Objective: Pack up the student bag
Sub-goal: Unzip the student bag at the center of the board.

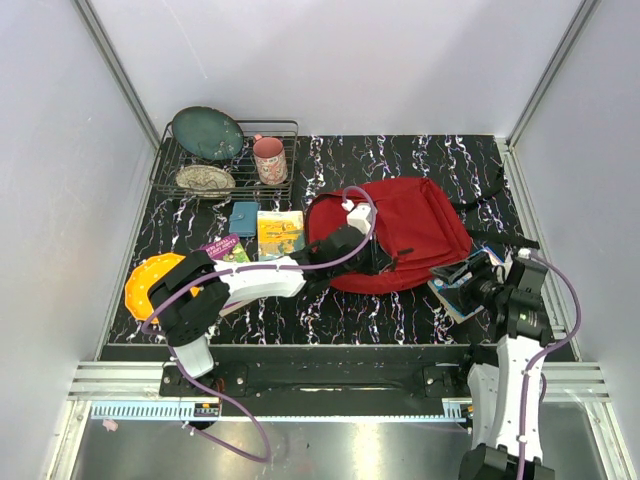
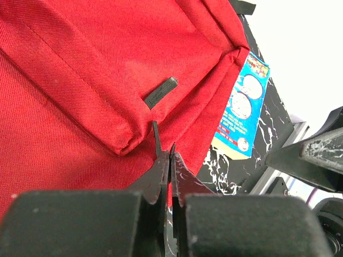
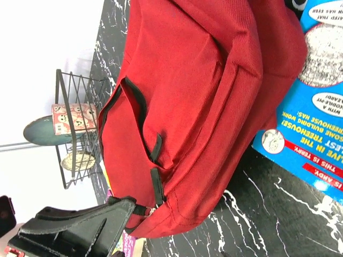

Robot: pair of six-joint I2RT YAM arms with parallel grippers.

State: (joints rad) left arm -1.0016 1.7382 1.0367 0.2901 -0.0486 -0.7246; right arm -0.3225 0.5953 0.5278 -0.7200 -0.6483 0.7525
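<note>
The left tool (image 2: 170, 159) is pressed fully together over the middle of the near part of the student bag (image 1: 415, 232), a red woven-fabric backpack lying flat on the black marbled bench (image 1: 400, 160). Whether it pinches a zip tab is unclear. The bag's long axis runs left to right, with black straps (image 1: 500, 238) off its right end. The right tool (image 1: 480, 290) sits over a glossy blue booklet (image 1: 455, 290) at the bag's near-right corner, and I cannot tell how far it is open.

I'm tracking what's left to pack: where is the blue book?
Top view: the blue book lies on the table's right side, against the red backpack's near right corner.
</note>
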